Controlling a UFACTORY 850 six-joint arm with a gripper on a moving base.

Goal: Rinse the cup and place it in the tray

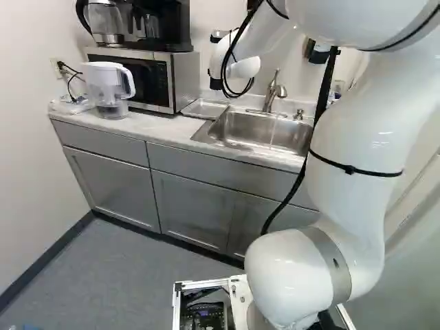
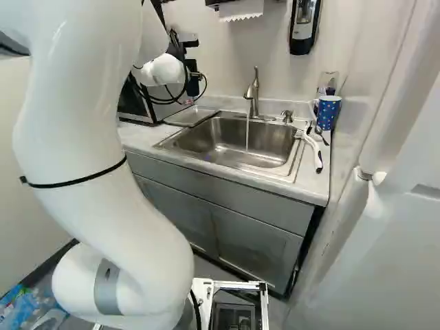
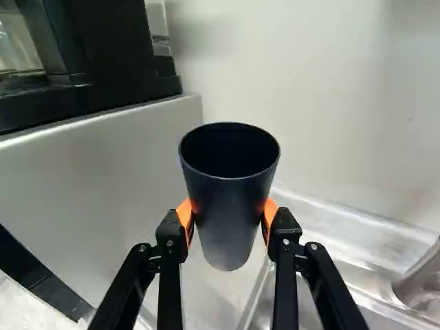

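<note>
Cup [image 3: 227, 220], dark, one: grasped in your gripper [image 2: 196, 84], an orange pad [image 3: 184, 214] touching either side, rim above the fingertips, mouth up. Location: near your microwave [image 1: 184, 77]. Tap [image 2: 253, 96]: yours, running into the sink [image 2: 206, 141].

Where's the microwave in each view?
Left base view: the microwave is upper left, beyond the pitcher.
Right base view: at the left, its front partly behind the arm.
Wrist view: its side panel, beside the cup.
Shared landmark: the faucet.
</note>
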